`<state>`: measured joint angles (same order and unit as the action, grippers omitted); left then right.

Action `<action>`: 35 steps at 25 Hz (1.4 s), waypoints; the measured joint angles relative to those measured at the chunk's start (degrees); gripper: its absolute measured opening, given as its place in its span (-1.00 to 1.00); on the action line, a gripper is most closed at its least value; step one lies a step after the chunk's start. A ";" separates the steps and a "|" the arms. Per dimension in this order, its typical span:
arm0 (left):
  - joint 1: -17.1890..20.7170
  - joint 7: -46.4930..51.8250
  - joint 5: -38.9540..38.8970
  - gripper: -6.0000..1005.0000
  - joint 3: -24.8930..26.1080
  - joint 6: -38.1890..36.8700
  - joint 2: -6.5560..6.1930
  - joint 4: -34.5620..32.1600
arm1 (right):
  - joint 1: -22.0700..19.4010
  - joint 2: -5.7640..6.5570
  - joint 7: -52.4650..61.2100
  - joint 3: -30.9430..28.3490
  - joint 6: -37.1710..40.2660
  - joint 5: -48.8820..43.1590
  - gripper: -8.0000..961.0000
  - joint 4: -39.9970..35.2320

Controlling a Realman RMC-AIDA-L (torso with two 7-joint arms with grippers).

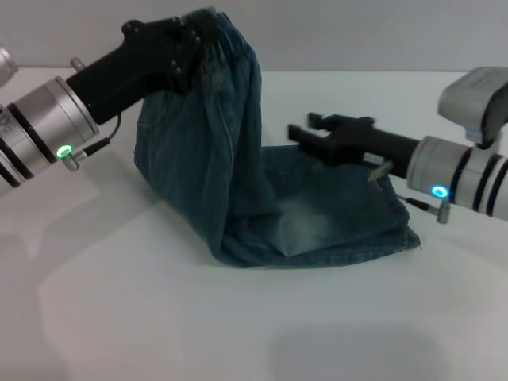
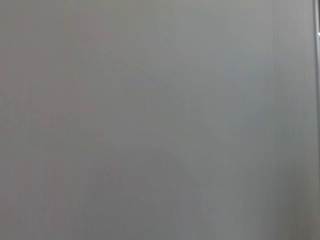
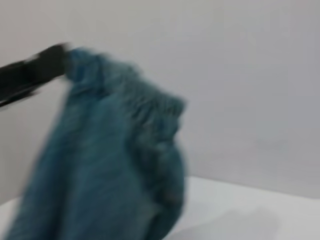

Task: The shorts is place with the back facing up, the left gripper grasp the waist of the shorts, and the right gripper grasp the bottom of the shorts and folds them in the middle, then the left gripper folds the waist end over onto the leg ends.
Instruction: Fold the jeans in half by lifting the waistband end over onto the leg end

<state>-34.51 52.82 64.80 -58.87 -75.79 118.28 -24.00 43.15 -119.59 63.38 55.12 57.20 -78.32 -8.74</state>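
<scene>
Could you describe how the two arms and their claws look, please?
The left claw is black and angular, on a silver-white arm with black rings, a small green light and a thin black cable. The right claw is black with flat, forked fingers; its arm is silver-white with black rings, a blue-green light and a grey boxy casing above the wrist.
</scene>
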 joint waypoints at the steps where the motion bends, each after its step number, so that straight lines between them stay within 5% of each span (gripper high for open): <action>1: 0.18 0.00 -0.03 -0.94 -0.57 -0.10 0.00 -0.03 | -0.52 0.06 -0.42 -0.01 -0.75 0.89 -0.02 -0.42; 10: 0.55 -0.97 -0.14 -0.94 -3.35 -5.42 0.39 -0.01 | -3.73 0.35 -5.96 -0.02 -7.95 11.41 -0.02 -4.08; 21: -1.77 -1.34 -0.30 -0.94 -7.09 -5.04 0.81 0.09 | -3.87 0.43 -7.13 -0.44 -9.98 11.97 -0.02 -5.24; 29: -2.28 -1.71 -0.31 -0.94 -9.76 -4.11 0.79 -0.08 | -5.51 0.70 -9.57 -11.89 -10.18 12.04 -0.02 -6.79; 35: -2.72 -3.12 -0.30 -0.90 -13.43 -3.60 0.73 -0.51 | -6.03 0.84 -9.80 -13.29 -10.16 12.06 -0.02 -7.40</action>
<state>-37.23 49.70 64.50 -72.30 -79.40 119.01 -24.51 37.11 -118.75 53.58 41.84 47.04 -66.26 -16.15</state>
